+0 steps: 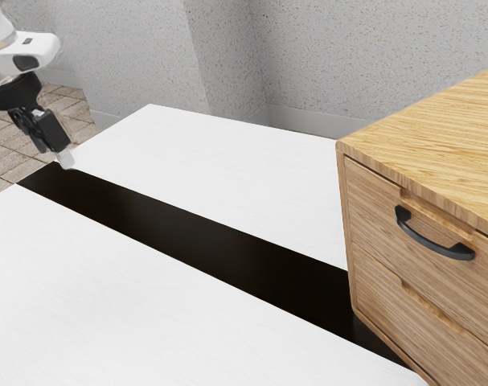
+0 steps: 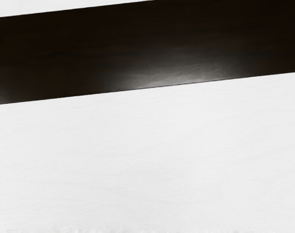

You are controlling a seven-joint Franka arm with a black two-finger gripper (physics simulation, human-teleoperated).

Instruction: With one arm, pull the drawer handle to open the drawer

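Ok, nearest first: white table (image 1: 131,322) with a black stripe (image 1: 227,249) running diagonally from the exterior view's left down to its lower right. Wrist view has the same black stripe (image 2: 137,53) and table (image 2: 147,170) under the hand. Wooden cabinet (image 1: 436,145) stands at the right edge of the frame, at the stripe's end. Its upper drawer (image 1: 372,209) carries the black handle (image 1: 431,240); the front looks flush with the lower drawer (image 1: 420,322), so shut. Gripper (image 1: 66,159) sits in the upper left of the frame, near the stripe's far end, well apart from the handle. Can't tell how wide it's set. Grey wall (image 1: 348,56) behind.
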